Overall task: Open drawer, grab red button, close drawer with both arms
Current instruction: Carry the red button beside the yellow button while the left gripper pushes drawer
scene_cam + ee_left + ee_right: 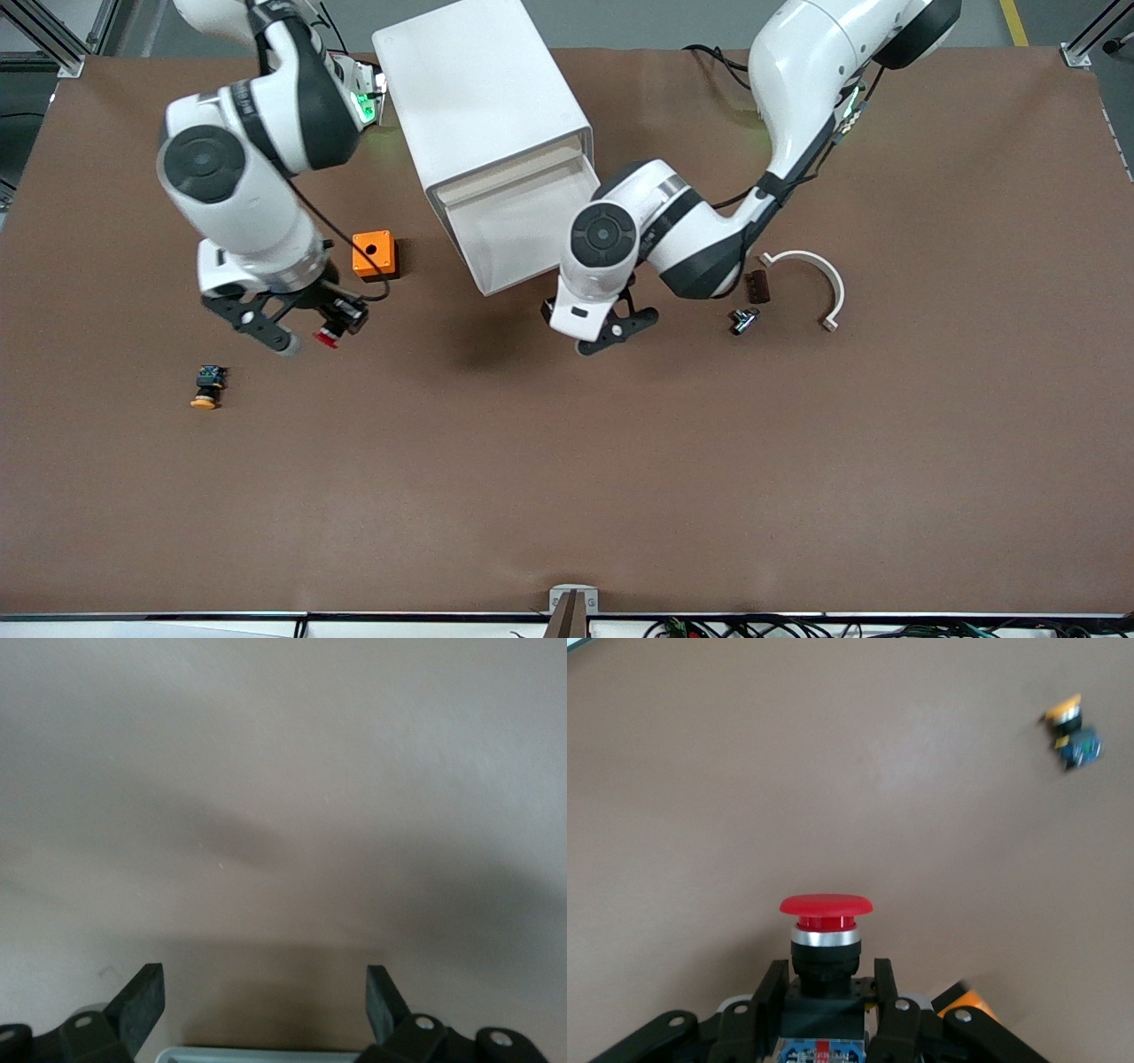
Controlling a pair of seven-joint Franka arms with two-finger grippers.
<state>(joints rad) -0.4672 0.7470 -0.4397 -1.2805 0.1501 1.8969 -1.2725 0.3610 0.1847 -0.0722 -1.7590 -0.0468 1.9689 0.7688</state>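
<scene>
My right gripper [310,330] pinches the button [825,943], red cap pointing away from my wrist, over bare table. Left gripper [611,328] spread, empty, just off the open drawer [523,226] front, so it's nearer for the closing push.

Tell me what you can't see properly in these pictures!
- Front view: the open drawer's inside near the left gripper is covered by that arm.
- Front view: the small dark part is too small to identify.
- Right wrist view: the red button's base is cut off; right gripper holds it.
</scene>
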